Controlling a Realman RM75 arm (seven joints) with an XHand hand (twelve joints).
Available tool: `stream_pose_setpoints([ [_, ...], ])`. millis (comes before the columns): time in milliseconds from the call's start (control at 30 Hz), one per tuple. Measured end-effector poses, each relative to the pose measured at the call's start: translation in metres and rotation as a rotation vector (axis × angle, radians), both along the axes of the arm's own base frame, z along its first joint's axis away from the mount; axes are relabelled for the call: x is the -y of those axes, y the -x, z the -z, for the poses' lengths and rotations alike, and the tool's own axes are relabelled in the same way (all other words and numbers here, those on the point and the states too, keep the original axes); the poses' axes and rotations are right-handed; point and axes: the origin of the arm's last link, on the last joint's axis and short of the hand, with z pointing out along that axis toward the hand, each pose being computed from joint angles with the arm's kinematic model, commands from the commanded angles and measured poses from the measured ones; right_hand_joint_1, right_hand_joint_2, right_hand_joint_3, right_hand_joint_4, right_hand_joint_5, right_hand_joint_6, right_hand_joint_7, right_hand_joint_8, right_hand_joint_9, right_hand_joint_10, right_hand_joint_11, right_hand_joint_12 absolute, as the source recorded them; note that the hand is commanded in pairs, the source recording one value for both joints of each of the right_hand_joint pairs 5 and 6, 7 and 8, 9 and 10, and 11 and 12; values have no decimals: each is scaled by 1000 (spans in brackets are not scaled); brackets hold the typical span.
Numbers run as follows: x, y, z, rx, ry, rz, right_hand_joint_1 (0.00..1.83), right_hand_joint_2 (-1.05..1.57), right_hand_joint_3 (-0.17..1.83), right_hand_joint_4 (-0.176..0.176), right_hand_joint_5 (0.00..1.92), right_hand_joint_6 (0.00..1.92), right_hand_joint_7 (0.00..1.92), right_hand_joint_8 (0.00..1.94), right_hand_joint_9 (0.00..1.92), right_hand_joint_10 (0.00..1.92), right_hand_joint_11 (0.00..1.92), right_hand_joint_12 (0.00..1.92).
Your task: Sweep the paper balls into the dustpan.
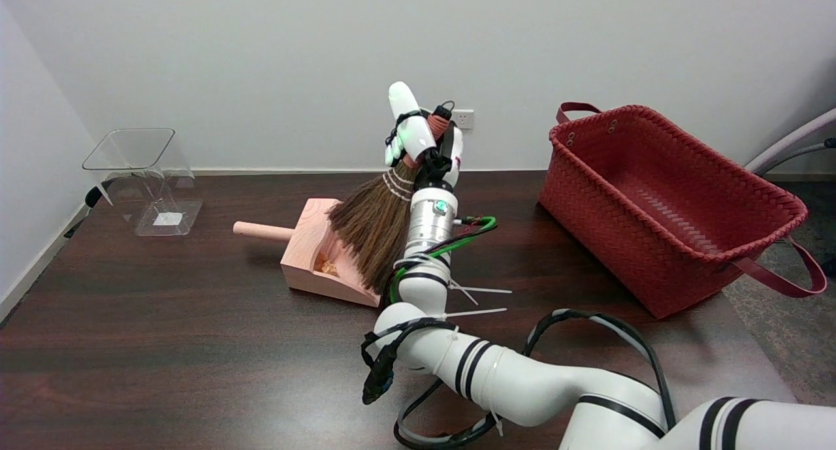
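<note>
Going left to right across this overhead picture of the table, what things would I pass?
Clear plastic container → wooden dustpan → straw broom, held by the right hand → red woven basket.

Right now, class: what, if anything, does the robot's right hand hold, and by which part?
The right hand holds the broom by its handle end, just above the white bindings.
</note>
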Motion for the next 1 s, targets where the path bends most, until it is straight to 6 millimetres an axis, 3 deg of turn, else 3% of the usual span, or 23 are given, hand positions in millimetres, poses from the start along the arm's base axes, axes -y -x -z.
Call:
stream_pose_setpoints([
  [333, -2, -16, -7, -123, 29, -2, 663, 1571, 67, 0, 1920, 1920, 1920, 1920, 1920, 1920, 1920, 1920],
  [600, -5, -18, -10, -144, 35, -2, 646, 1571, 107, 0, 1920, 1920, 1920, 1920, 1920, 1920, 1920, 1920],
  [833, -3, -7, -5, -112, -21, 35, 607, 1571, 176, 0, 1920, 1920, 1920, 1920, 1920, 1920, 1920, 1920],
  [1000, -1, 15, 1, -64, -81, 96, 610, 1571, 154, 0, 1920, 1920, 1920, 1920, 1920, 1920, 1920, 1920],
])
